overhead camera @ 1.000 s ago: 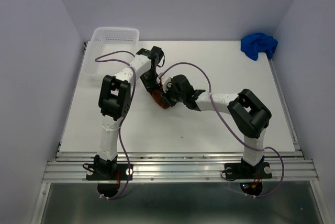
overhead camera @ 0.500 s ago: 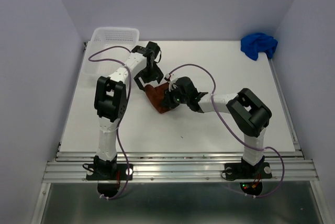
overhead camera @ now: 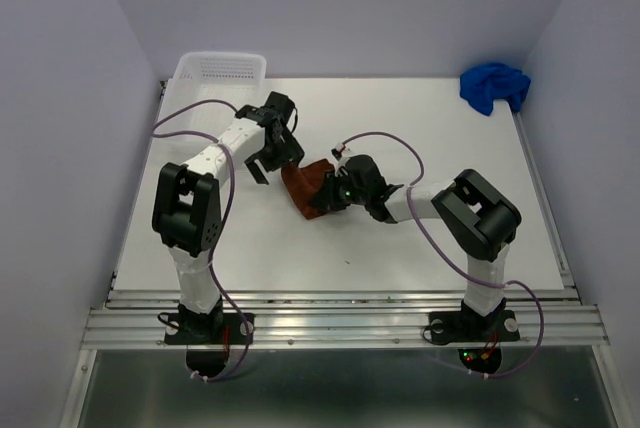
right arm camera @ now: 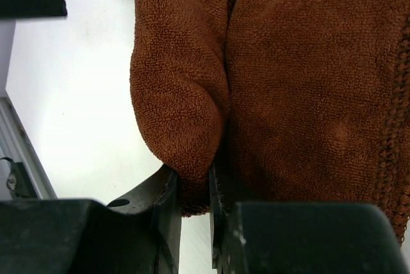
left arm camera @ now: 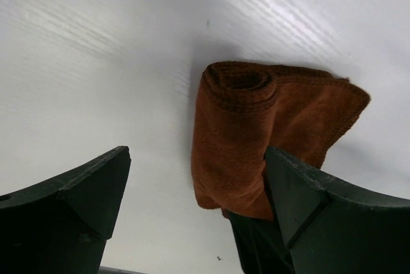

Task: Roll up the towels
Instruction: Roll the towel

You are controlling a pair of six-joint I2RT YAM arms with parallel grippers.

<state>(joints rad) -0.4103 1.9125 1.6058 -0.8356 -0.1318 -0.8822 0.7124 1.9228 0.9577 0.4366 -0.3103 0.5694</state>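
Note:
The rust-brown towel (overhead camera: pixel 306 188) lies as a loosely rolled bundle in the middle of the table; its rolled end (left arm camera: pixel 242 80) shows in the left wrist view. My right gripper (overhead camera: pixel 334 194) is shut on a fold of it (right arm camera: pixel 186 95), the cloth pinched between the two fingers (right arm camera: pixel 168 205). My left gripper (overhead camera: pixel 266 160) stands open just left of the bundle, its jaws wide apart and holding nothing (left arm camera: pixel 195 156). The blue towel (overhead camera: pixel 494 86) sits crumpled at the far right corner, away from both grippers.
A white perforated basket (overhead camera: pixel 216 72) stands at the far left corner of the table. The walls close in on the left, right and back. Purple cables loop over both arms.
My left gripper has opened, let go of the brown towel and drawn back to the left. The right gripper has kept its grip, and the bundle now lies more exposed.

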